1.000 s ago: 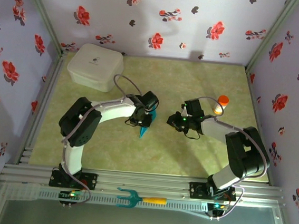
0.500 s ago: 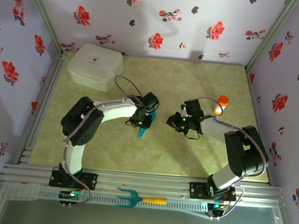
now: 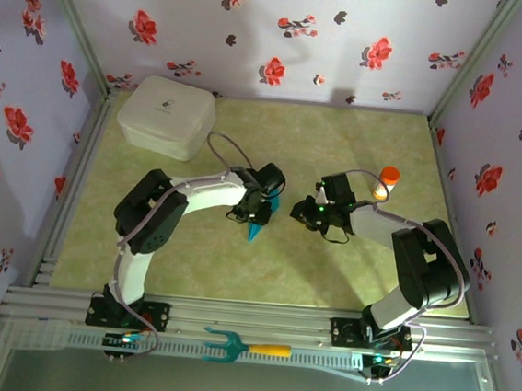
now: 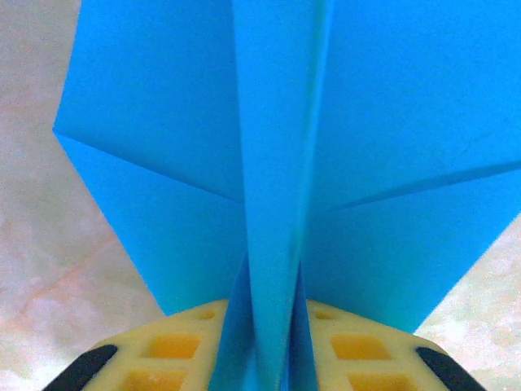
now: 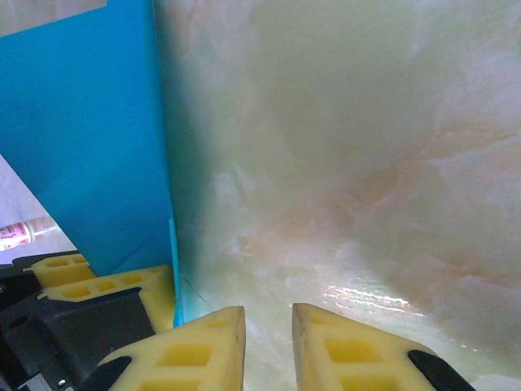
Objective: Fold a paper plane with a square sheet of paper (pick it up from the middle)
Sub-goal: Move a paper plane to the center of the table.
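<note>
The teal-blue paper plane (image 3: 260, 227) stands on edge on the mat, nose toward the near edge. My left gripper (image 3: 261, 210) is part open around it from above. In the left wrist view the centre fold of the paper plane (image 4: 277, 122) runs down between the yellow fingers (image 4: 179, 354), and the wings spread to both sides above my left gripper (image 4: 273, 362). My right gripper (image 3: 302, 214) hangs just to the right of it, low over the mat. In its own view my right gripper (image 5: 269, 342) is open by a narrow gap with nothing in it, and the paper plane (image 5: 89, 147) rises at the left.
A white lidded box (image 3: 167, 117) sits at the back left. A small orange-capped bottle (image 3: 388, 178) stands beside the right arm. A teal fork-shaped tool with a yellow handle (image 3: 237, 346) lies on the front rail. Floral walls close in three sides.
My left gripper has shifted a little to the right, bringing the paper plane closer to the right gripper. The right arm has stayed put.
</note>
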Robot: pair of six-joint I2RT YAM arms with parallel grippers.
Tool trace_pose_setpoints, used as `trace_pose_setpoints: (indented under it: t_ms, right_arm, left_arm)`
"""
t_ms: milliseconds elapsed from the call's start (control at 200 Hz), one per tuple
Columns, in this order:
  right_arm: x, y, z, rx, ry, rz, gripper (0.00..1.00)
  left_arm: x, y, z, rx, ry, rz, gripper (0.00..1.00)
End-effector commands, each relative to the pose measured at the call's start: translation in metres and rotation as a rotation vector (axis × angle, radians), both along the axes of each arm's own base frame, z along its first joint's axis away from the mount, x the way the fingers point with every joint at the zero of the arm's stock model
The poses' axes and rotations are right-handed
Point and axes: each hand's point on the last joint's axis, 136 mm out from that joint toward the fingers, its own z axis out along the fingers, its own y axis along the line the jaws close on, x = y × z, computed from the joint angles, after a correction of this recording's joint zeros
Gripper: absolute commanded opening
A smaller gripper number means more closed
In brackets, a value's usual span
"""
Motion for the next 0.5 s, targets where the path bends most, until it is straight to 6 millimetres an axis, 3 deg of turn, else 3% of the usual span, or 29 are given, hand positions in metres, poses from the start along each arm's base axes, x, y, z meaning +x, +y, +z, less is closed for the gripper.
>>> trace_pose_setpoints:
  t_ms: [0, 495]
  right_arm:
    - [-0.001, 0.002, 0.005, -0.007, -0.010, 0.015, 0.23]
    - [-0.008, -0.005, 0.013, -0.045, -0.049, 0.057, 0.25]
  left_arm:
    - [-0.006, 0.017, -0.011, 0.110, 0.022, 0.064, 0.28]
    - [-0.013, 0.008, -0.010, 0.200, 0.028, 0.162, 0.35]
